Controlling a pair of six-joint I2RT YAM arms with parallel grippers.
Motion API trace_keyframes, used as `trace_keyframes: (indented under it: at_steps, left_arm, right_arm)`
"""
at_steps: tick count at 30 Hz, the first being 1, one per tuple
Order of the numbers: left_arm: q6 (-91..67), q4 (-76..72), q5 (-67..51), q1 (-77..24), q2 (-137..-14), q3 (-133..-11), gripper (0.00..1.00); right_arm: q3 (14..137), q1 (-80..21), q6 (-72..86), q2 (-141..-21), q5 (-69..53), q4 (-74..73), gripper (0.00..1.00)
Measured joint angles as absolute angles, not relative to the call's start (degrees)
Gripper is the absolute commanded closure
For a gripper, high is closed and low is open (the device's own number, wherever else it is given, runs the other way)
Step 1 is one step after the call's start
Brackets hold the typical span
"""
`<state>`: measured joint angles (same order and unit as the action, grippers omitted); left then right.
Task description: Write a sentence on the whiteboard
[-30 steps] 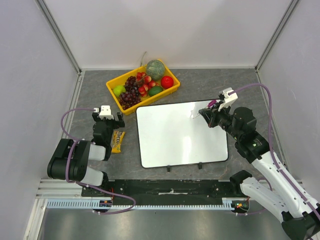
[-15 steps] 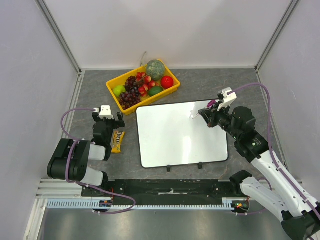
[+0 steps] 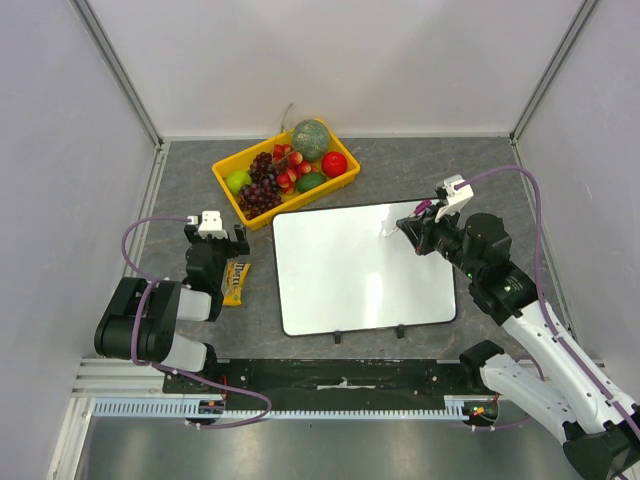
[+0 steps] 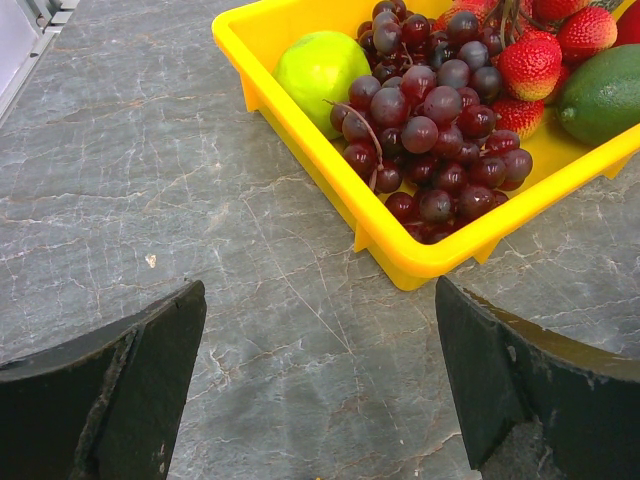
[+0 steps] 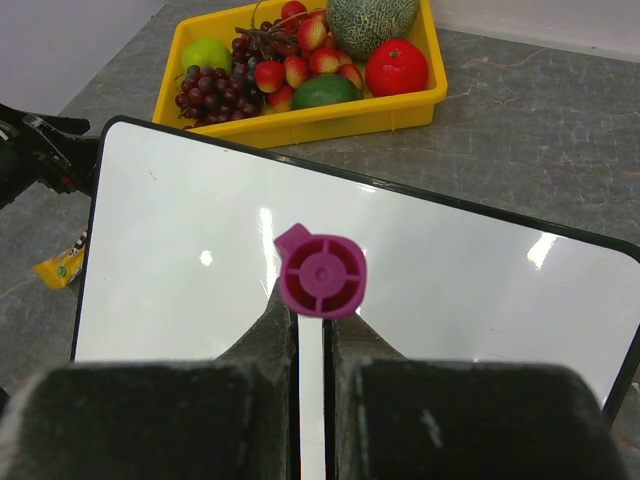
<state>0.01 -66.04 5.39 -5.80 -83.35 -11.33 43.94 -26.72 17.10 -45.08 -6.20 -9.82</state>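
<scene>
The whiteboard (image 3: 340,275) lies flat in the middle of the table, blank, with two black clips on its near edge. It also fills the right wrist view (image 5: 180,240). My right gripper (image 3: 415,226) is over the board's far right corner. It is shut on a white marker (image 3: 391,227) whose magenta end (image 5: 322,274) faces the wrist camera, between the fingers (image 5: 272,330). I cannot tell whether the marker's tip touches the board. My left gripper (image 3: 213,243) is open and empty, low over bare table left of the board; it also shows in the left wrist view (image 4: 320,335).
A yellow tray (image 3: 226,180) of grapes, strawberries, a lime, a melon and a red fruit stands at the back, just beyond the board; its near corner is in the left wrist view (image 4: 400,255). A yellow candy packet (image 3: 236,283) lies by the left gripper.
</scene>
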Motion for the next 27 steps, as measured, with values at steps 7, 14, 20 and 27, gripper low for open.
trace_keyframes:
  at_steps: [7,14,20,27]
  left_arm:
    - [0.01,-66.04,5.39,-5.80,-83.35,-11.33,0.00]
    - [0.01,-66.04,5.39,-5.80,-83.35,-11.33,0.00]
    - [0.01,-66.04,5.39,-5.80,-83.35,-11.33,0.00]
    - [0.01,-65.84,5.39,-5.69,-83.35,-11.33,0.00]
  right_arm:
    - [43.97,-26.72,17.39,-45.25,-6.42,-9.52,1.00]
    - [43.94,-26.72,17.50,-45.36,-6.44,-9.50,1.00]
    - [43.97,-26.72,17.58,-46.15,-6.76,-9.43,1.00]
    - [43.97,-26.72,18.72,-47.03,-8.14,-8.21,1.00]
